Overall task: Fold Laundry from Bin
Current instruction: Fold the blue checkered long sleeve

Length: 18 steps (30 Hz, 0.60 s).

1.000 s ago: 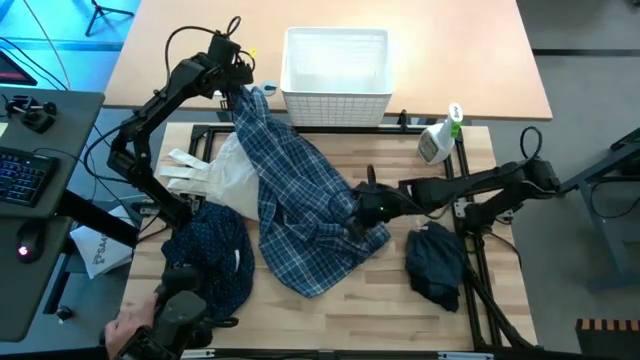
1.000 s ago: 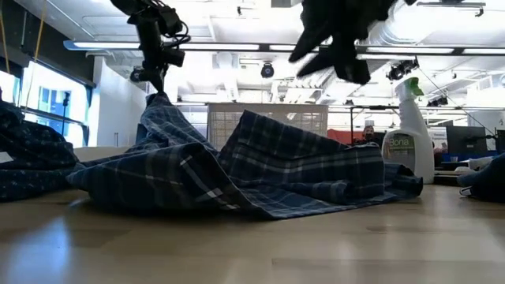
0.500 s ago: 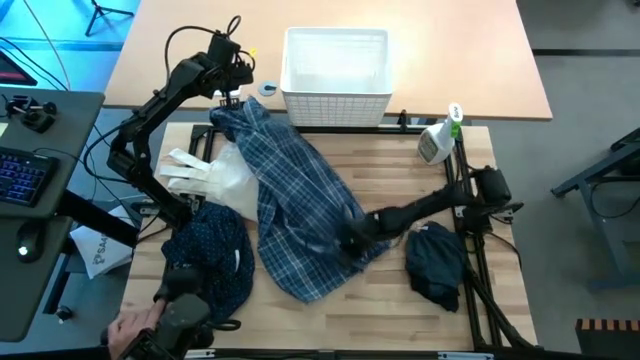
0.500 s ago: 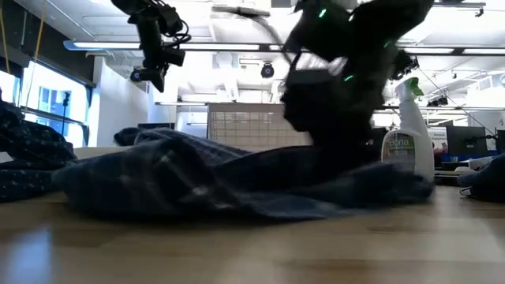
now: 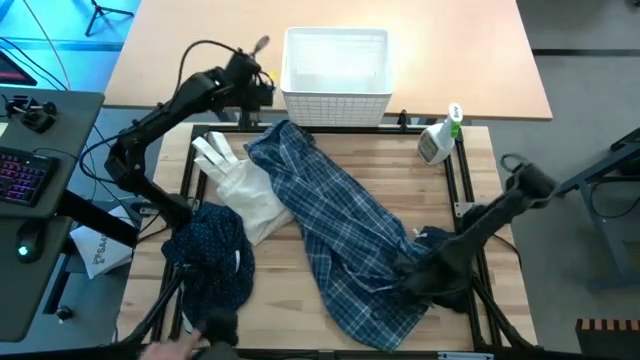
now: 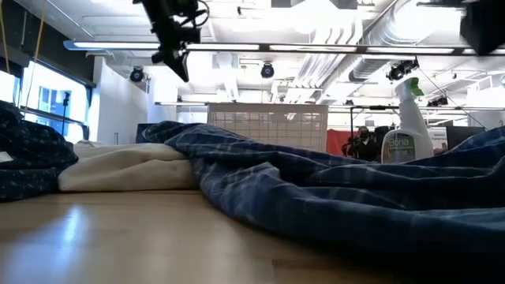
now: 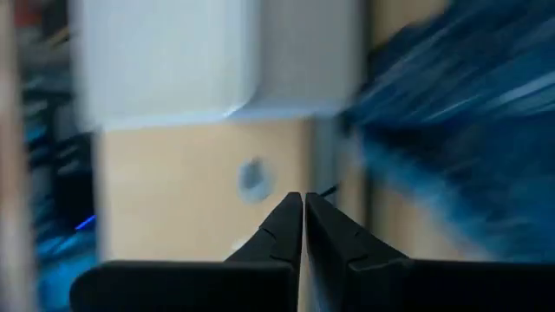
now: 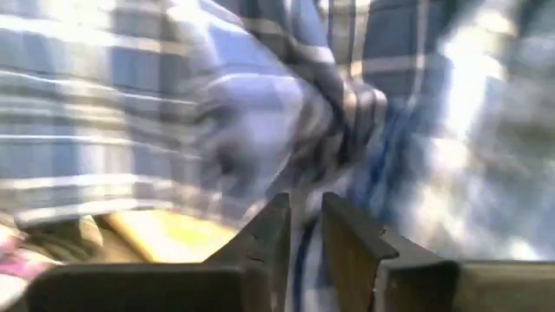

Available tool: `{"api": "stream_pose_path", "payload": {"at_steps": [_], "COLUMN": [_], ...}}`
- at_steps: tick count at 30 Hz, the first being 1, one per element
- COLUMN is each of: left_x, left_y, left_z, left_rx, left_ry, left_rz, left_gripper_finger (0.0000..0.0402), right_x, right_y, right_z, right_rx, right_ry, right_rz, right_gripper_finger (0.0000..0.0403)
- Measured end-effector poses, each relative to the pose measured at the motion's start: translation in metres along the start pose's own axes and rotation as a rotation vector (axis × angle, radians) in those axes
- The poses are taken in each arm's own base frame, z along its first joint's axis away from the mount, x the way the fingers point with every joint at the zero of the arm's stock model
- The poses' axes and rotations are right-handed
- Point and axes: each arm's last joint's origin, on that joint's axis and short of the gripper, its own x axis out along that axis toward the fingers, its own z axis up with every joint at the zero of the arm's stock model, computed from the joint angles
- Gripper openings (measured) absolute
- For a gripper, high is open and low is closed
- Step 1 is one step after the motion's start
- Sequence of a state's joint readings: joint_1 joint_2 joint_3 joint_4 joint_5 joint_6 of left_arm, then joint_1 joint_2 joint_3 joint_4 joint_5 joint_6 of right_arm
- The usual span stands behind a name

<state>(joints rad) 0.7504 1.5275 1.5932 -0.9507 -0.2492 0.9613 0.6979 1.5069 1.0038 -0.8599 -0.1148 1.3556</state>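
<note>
Plaid shirt (image 5: 350,235) is lying diagonally across the desk (image 5: 380,165); right pincer (image 8: 301,227) is slightly open over its near end, left pincer (image 7: 303,227) is hovering closed, empty, beside the bin (image 5: 335,70).

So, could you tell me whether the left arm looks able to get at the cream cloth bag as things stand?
Probably yes. The left end effector, shut and empty, hangs beside the bin, and the cream cloth bag lies uncovered just below it; only its right edge meets the plaid shirt.

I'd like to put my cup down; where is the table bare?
Bare wood lies between the plaid shirt and the spray bottle, below the bin. The left side is crowded: cloth bag and dotted shirt.
</note>
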Motion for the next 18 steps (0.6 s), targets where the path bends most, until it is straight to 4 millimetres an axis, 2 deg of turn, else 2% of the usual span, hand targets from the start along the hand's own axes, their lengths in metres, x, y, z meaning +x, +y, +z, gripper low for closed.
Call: {"api": "stream_pose_path", "payload": {"at_steps": [3, 5, 8, 10, 13, 18], "left_x": [-0.009, -0.015, -0.023, -0.026, -0.022, 0.003], "left_y": [-0.022, -0.037, -0.062, -0.078, -0.096, -0.128], "left_z": [0.011, 0.019, 0.034, 0.046, 0.068, 0.092], "left_rx": [-0.037, -0.052, 0.012, 0.066, 0.026, 0.007], "left_ry": [-0.074, -0.113, -0.190, -0.233, -0.289, -0.223], "left_rz": [-0.175, -0.312, -0.478, -0.512, -0.513, -0.615], "left_gripper_finger": [0.0007, 0.0013, 0.0029, 0.0043, 0.0071, 0.0114], "right_x": [-0.033, -0.052, -0.063, -0.066, -0.059, -0.036], "right_y": [-0.003, -0.007, -0.015, -0.020, -0.027, -0.042], "right_z": [-0.005, -0.002, 0.014, 0.031, 0.065, 0.129], "right_rx": [0.110, 0.179, 0.254, 0.282, 0.309, 0.298], "right_ry": [-0.184, -0.330, -0.506, -0.589, -0.650, -0.666], "right_rz": [0.133, 0.211, 0.215, 0.193, 0.103, -0.020], "right_gripper_finger": [0.0094, 0.0116, 0.0151, 0.0173, 0.0195, 0.0199]}}
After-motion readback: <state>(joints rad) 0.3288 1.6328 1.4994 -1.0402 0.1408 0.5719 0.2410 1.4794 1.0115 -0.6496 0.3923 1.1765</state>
